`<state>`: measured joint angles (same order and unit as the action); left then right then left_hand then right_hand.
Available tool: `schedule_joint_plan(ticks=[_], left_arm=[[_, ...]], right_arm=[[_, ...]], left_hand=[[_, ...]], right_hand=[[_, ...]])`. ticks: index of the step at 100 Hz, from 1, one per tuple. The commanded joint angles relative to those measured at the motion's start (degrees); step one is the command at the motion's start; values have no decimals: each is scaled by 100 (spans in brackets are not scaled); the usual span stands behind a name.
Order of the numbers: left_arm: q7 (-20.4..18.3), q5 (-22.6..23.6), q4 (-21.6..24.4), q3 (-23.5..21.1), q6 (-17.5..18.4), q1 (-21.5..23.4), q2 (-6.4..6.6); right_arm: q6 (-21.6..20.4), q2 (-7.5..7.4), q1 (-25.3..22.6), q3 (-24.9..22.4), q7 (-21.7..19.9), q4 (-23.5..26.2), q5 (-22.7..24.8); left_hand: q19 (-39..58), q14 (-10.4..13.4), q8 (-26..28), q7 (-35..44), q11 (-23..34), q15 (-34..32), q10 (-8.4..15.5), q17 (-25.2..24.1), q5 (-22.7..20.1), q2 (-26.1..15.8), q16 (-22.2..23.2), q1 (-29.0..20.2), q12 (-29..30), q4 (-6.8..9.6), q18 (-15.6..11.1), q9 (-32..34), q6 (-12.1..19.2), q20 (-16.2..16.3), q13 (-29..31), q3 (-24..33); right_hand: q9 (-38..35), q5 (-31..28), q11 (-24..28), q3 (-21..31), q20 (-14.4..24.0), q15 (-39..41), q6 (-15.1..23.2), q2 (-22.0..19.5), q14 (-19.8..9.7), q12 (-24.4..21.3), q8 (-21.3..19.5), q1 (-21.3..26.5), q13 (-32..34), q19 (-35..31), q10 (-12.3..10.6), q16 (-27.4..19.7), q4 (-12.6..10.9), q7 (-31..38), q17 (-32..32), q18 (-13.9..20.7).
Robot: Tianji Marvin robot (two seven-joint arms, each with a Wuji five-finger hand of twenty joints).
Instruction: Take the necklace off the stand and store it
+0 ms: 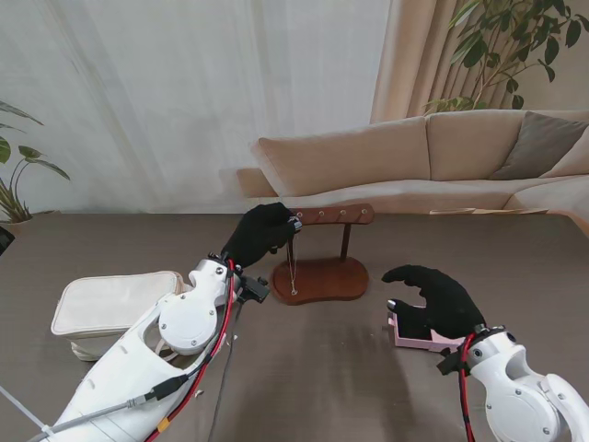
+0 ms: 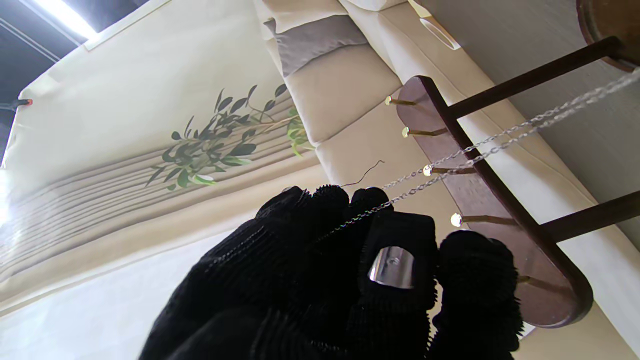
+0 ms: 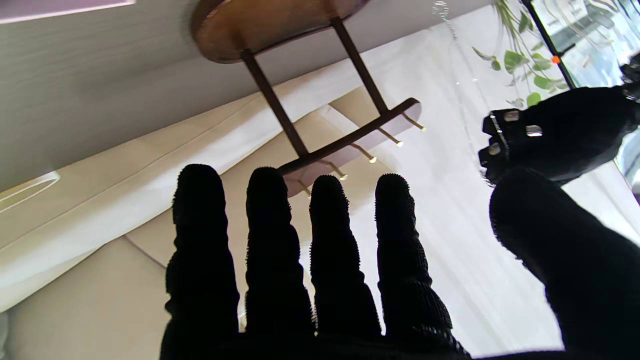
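Observation:
A dark wooden stand (image 1: pixel 333 216) with a peg bar on two posts rises from the middle of the table. My left hand (image 1: pixel 262 235) is at the bar's left end, shut on the thin silver necklace (image 1: pixel 293 272). The chain hangs straight down from the fingers toward the stand's base (image 1: pixel 336 281). In the left wrist view the chain (image 2: pixel 500 137) runs taut from my closed fingers (image 2: pixel 395 260) past the bar (image 2: pixel 480 200). In the right wrist view it hangs beside the pegs, not on them. My right hand (image 1: pixel 440 299) is open, fingers spread, over a pink box (image 1: pixel 411 336).
A white zipped pouch (image 1: pixel 110 308) lies at the left, beside my left forearm. A beige sofa (image 1: pixel 442 157) stands behind the table's far edge, with curtains and plants beyond. Red and black cables run along the left arm.

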<state>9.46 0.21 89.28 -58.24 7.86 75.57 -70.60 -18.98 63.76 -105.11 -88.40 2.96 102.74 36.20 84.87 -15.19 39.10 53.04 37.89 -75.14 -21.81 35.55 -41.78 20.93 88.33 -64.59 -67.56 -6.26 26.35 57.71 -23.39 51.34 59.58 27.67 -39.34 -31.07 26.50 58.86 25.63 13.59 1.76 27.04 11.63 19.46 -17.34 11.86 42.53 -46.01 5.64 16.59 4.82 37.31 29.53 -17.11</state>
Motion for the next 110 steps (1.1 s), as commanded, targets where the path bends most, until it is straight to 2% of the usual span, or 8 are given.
schedule_joint_plan(ticks=[1,26,41,48,61,70,94,110], left_arm=[[-131,20,88,-19,26,87,13],[-295,42,257,-75,68,301,89],[-402,70,352,-96,63,411,134],[-436,81,391,-102,62,455,149],[-499,119,451,-112,58,522,179],[-540,128,486,-122,38,561,194],[-645,150,521,-151,4,619,231],[-682,165,529,-152,-26,633,242]], right_arm=[[-50,-77,-101,-116,-111,6,127],[-293,-216,-315,-730,-474,-8,983],[-437,-283,-409,-1008,-615,-33,1468],[-494,-317,-435,-1105,-693,-43,1691],[-574,-375,-450,-1217,-860,-84,2018],[-568,-420,-449,-1253,-1034,-101,2245],[-719,-535,-325,-1257,-1505,-204,2685],[-703,-572,-243,-1185,-1521,-289,3031]], left_hand=[[384,757,121,314,84,47,-91,94,-119,159,163,-130,-48,-135,-48,409,54,-33,184,322],[388,752,130,313,86,50,-89,94,-117,160,163,-119,-63,-145,-48,400,60,-41,180,342],[389,753,129,303,77,51,-96,93,-113,156,163,-114,-62,-147,-48,397,53,-45,174,344],[390,752,132,304,77,51,-93,93,-114,155,163,-115,-64,-148,-48,398,59,-47,172,345],[391,751,134,304,75,51,-85,93,-113,154,163,-111,-63,-149,-48,397,66,-49,169,343],[389,751,136,302,74,50,-84,90,-110,153,163,-112,-64,-149,-49,395,68,-51,168,342],[375,749,140,300,70,50,-83,76,-107,147,163,-109,-63,-150,-55,392,70,-59,162,334],[375,749,141,299,76,49,-79,77,-110,150,163,-112,-69,-149,-55,391,66,-62,161,332]], right_hand=[[240,151,-99,-211,61,-90,108,72,-75,-56,-43,-175,-236,196,25,-48,-69,-57,-1467,-22],[993,674,-117,-1059,105,-228,99,250,-247,-81,-58,-175,-781,431,-69,-97,15,-180,-1788,162],[1336,1089,-119,-2044,199,-300,88,203,-331,-110,4,-120,-1051,763,-140,-122,-126,-341,-1982,304],[1502,1257,-122,-1631,227,-342,19,576,-372,-114,44,-417,-1165,968,-184,-136,-180,-395,-2038,348],[1753,1582,-169,-1565,204,-422,-132,676,-263,-126,83,-531,-1361,1155,-185,-161,-147,-494,-2202,385],[1969,1834,-165,-1543,202,-612,-273,734,-68,-129,75,-632,-1604,1394,-106,-252,-94,-501,-2297,373],[2562,2119,-293,-1477,197,-1051,-638,937,62,-263,74,-876,-2189,2040,142,-536,56,-605,-2621,451],[2805,2268,-321,-1482,221,-1169,-1045,934,137,-330,94,-939,-2432,2215,327,-647,140,-664,-2670,423]])
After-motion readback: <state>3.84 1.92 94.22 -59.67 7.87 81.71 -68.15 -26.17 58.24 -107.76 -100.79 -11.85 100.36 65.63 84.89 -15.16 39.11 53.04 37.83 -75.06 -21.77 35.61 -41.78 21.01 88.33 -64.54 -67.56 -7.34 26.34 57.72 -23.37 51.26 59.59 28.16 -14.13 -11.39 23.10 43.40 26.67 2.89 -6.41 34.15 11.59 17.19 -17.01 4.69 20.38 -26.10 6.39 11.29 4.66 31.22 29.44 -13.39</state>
